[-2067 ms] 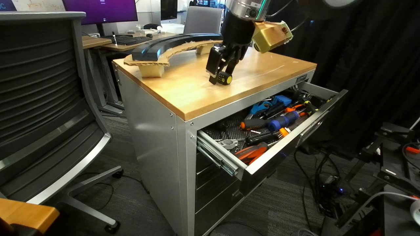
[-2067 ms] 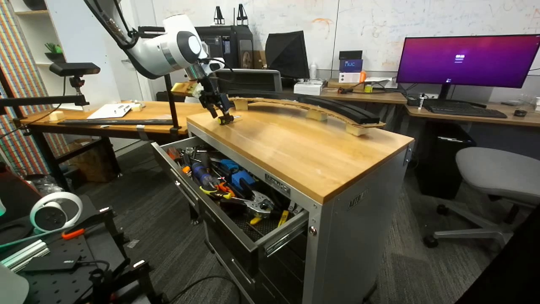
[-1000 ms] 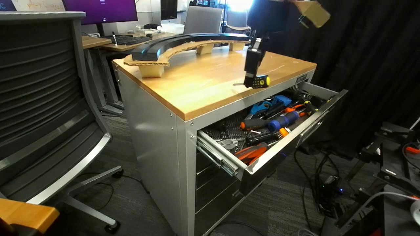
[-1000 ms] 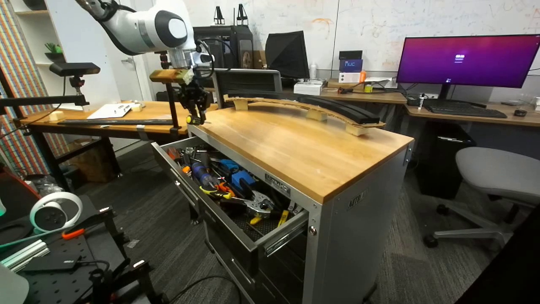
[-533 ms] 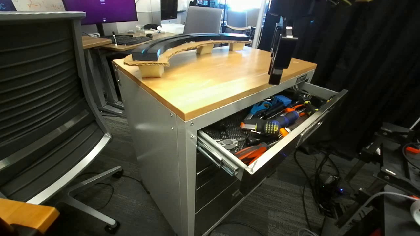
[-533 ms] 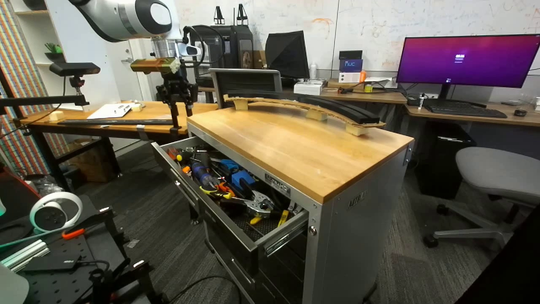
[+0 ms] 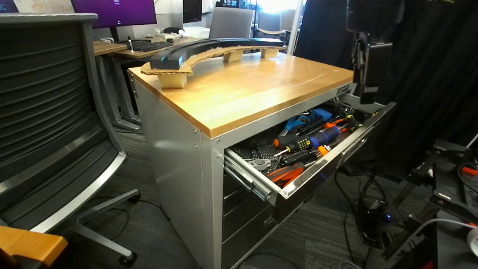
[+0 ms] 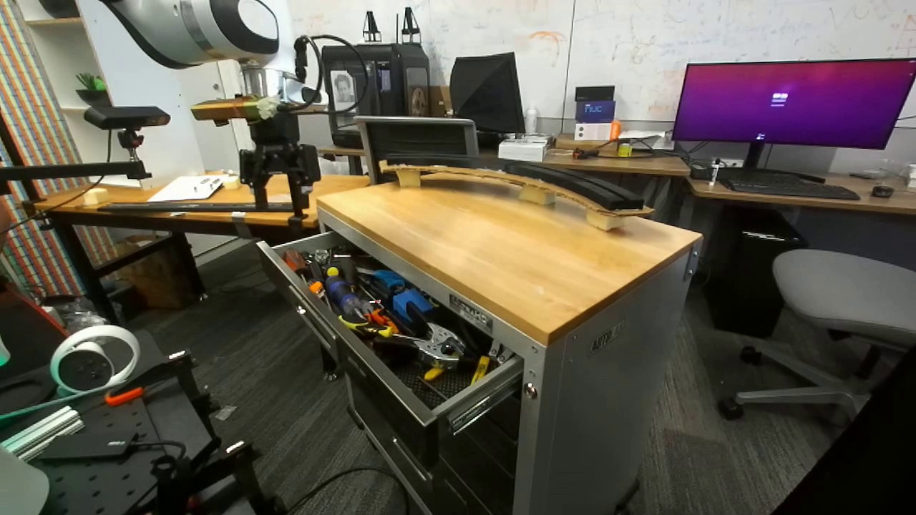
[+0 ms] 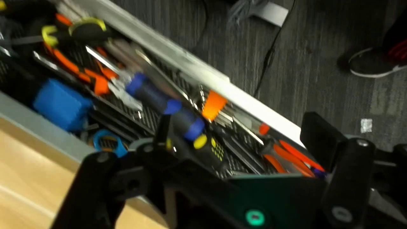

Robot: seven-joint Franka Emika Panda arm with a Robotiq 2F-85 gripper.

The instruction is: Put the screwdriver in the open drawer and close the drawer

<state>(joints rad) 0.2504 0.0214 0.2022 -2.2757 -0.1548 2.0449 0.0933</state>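
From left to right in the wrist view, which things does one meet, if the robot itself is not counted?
Blue block, light-blue loop, blue-banded handle, yellow-dotted screwdriver, red-orange handles, dark shoe.

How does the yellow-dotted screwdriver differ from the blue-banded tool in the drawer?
The screwdriver has yellow dots on black; the blue-banded tool has blue bands on dark grey. The screwdriver's handle looks smaller than the blue-banded tool's. Both lie in the open drawer.

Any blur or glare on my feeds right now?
Wrist view: the screwdriver looks blurred, the drawer's front edge washed out white. In an exterior view: glare whitens part of the wooden top, and the black gripper partly blends into the dark curtain.
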